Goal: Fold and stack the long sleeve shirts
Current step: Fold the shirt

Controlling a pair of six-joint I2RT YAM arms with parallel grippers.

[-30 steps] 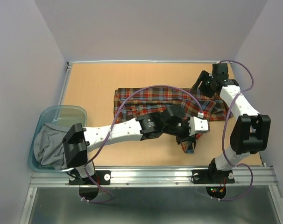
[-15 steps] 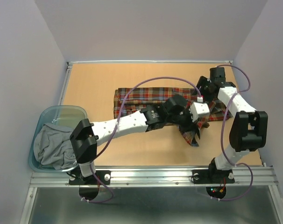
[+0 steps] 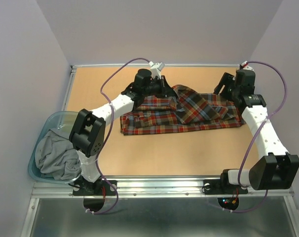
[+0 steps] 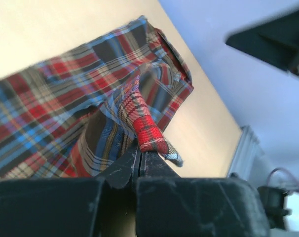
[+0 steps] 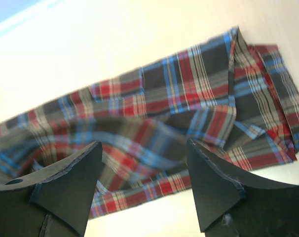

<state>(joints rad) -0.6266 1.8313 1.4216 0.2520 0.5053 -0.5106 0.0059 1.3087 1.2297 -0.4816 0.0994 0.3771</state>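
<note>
Moved: left pincer (image 4: pixel 139 154) swung to far side, clamped on sleeve cuff (image 4: pixel 152 138).
Where: plaid shirt (image 3: pixel 154 121) lies flat, middle of counter (image 3: pixel 189 153).
Other arm: right pincer (image 5: pixel 143 145) open, above it.
Tip: lay sleeve straight, release low.

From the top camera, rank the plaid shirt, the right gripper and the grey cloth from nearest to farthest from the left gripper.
1. plaid shirt: its sleeve is pinched in the left gripper, far middle.
2. right gripper: far right, open above the shirt's end.
3. grey cloth: near left, in the tub.
</note>
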